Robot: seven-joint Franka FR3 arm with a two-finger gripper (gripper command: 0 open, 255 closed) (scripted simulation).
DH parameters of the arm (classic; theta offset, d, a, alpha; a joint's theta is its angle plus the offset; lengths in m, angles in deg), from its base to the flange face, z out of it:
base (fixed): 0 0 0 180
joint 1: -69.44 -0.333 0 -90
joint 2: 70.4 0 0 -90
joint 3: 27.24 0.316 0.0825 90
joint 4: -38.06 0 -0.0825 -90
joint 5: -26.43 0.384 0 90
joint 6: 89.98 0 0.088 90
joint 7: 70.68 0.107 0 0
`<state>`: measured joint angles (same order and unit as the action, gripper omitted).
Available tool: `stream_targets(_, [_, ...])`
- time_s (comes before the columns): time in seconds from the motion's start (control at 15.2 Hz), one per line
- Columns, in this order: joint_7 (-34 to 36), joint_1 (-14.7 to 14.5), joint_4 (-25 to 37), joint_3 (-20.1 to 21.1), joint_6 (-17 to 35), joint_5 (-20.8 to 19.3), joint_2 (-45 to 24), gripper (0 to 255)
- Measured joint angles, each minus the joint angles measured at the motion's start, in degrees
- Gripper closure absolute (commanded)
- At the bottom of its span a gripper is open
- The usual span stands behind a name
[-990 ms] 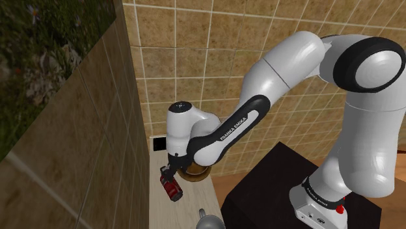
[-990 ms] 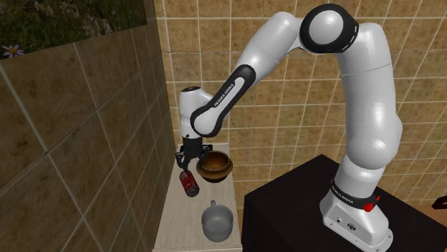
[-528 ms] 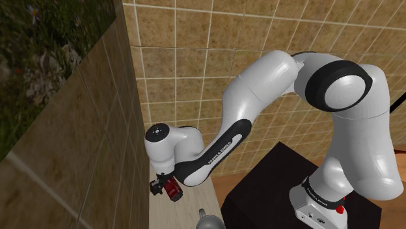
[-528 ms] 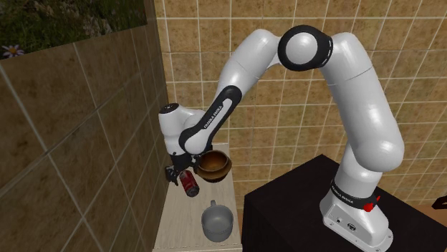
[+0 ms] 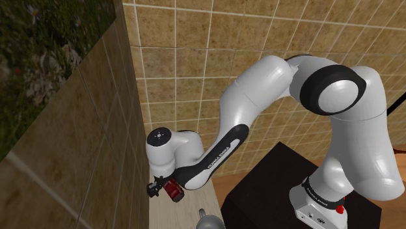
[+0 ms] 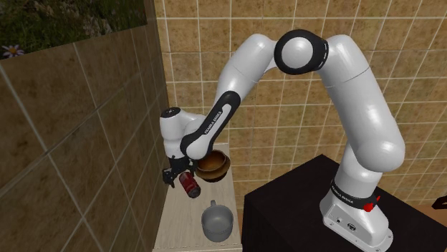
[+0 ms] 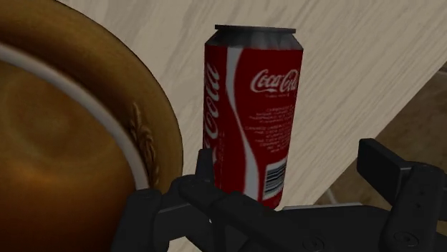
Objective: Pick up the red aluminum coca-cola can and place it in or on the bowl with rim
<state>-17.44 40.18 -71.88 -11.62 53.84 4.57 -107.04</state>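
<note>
Pincer open: its two black fingers stand apart on either side of the red can, and no grip shows. The finger on the bowl's side sits right at the can's edge. The other stands clear of it, with a gap.

The can is directly ahead of the pincer, between the fingers. It appears to rest on its side on the surface. Its long axis runs away from the hand, crosswise to the line along which the fingers close. Closing would therefore take the can across its round body, near the end that bears the barcode.

The bowl sits just beside the can; whether the two touch cannot be told. By judgement, this leaves the near finger little room.

In the second exterior view the pincer is low over the surface, close to the tiled wall. The can lies between it and the bowl, and a grey mug stands nearer the camera. In the shoulder view the pincer and can lie beneath the arm.

- **Can:** a smooth cylinder, red with white script and a white wave, dark-rimmed at its far end; probably light and slick.
- **Bowl:** round, glossy brown, with a pale band at the rim and raised golden ornament on its outer wall.
- **Surface:** pale, matte wood grain.
</note>
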Motion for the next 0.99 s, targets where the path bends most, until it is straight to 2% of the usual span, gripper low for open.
stream_targets(0.2, [-0.29,-0.26,1.25,-0.32,-0.42,0.11,-0.66,0])
stream_targets(0.26, [-0.4,-0.21,1.09,-0.35,-0.75,0.14,-0.57,255])
stream_targets(0.73, [-1.91,0.62,2.84,-0.48,-4.18,0.64,-0.42,255])
stream_targets(0.86, [-2.37,0.81,3.78,-0.6,-4.03,0.61,-1.2,255])
stream_targets(0.99, [-1.53,0.64,1.72,-0.72,-1.3,0.37,-0.06,255])
